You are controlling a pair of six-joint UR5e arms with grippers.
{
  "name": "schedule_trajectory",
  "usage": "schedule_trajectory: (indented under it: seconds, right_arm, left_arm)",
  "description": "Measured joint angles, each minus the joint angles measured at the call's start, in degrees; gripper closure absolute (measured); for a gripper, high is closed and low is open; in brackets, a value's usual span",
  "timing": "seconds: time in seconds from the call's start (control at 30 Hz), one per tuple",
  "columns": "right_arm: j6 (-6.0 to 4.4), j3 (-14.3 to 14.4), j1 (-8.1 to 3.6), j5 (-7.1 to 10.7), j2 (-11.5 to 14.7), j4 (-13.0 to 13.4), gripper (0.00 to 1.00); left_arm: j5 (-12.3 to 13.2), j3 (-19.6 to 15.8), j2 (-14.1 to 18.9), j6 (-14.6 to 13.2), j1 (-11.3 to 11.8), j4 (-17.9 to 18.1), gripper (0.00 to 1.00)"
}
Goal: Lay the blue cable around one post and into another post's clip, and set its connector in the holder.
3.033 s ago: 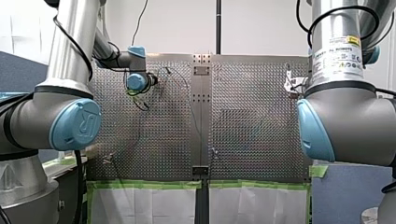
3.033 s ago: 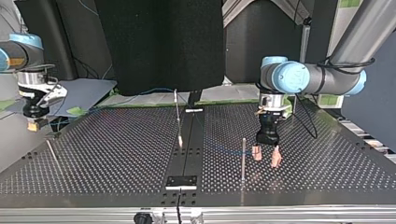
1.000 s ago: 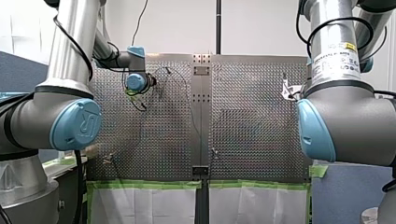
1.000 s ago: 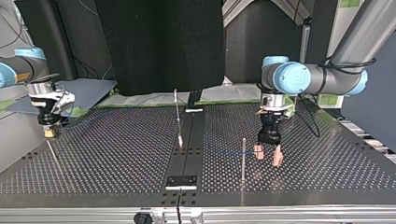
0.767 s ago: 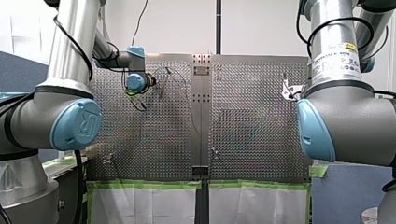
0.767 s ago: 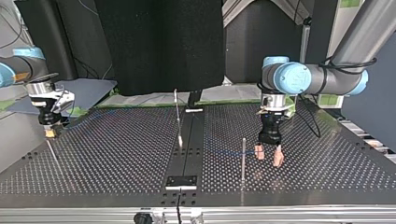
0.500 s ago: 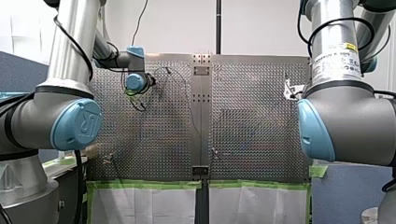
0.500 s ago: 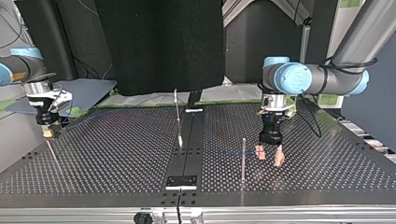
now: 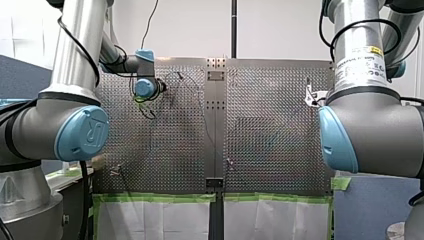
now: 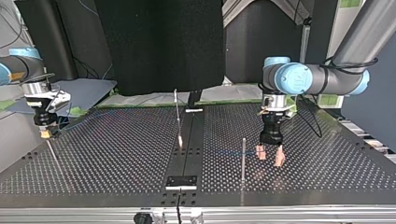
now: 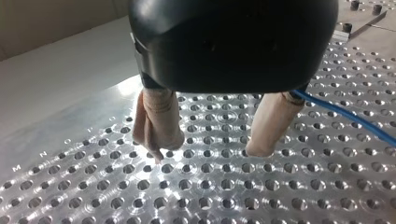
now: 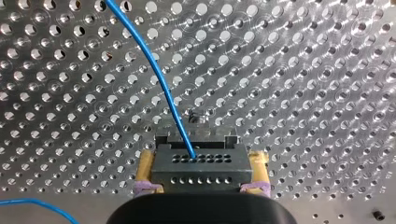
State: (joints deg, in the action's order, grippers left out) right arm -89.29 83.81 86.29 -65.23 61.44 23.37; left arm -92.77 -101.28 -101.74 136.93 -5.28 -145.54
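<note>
- My right gripper is clamped on the connector, with a yellow pad pressed to each side of the dark block.
- The cable comes out of the connector's face and runs ahead of the gripper over the table.
- In the top view the right gripper hangs at the table's 9 o'clock edge, close to the upper end of a thin leaning post.
- My left gripper has its beige fingers spread apart, with nothing between them.
- Their tips are low over the table; I cannot tell whether they touch it.
- In the left wrist view the cable passes just beside one finger, outside the gap.
- In the top view the left gripper is at about 4 o'clock from the table's middle.
- It is just beside an upright post, at that post's 3 o'clock.
- A faint blue stretch of cable lies between the two.
- A middle post stands toward 12 o'clock, well apart from both grippers.
</note>
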Motion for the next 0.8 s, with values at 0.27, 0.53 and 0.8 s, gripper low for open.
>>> schedule_trajectory:
  seconds: [0.27, 0.53, 0.8]
  right_arm:
    - [-0.25, 0.0, 0.02, -0.08, -0.3, 0.1, 1.0]
    - [-0.34, 0.0, 0.07, -0.02, -0.5, 0.3, 1.0]
    - [-0.06, 0.0, 0.22, 0.04, -0.7, 1.0, 1.0]
  left_arm:
    - [0.0, 0.0, 0.0, 0.0, 0.1, 0.0, 0.0]
    - [0.0, 0.0, 0.0, 0.0, 0.1, 0.0, 0.0]
    - [0.0, 0.0, 0.0, 0.0, 0.2, 0.0, 0.0]
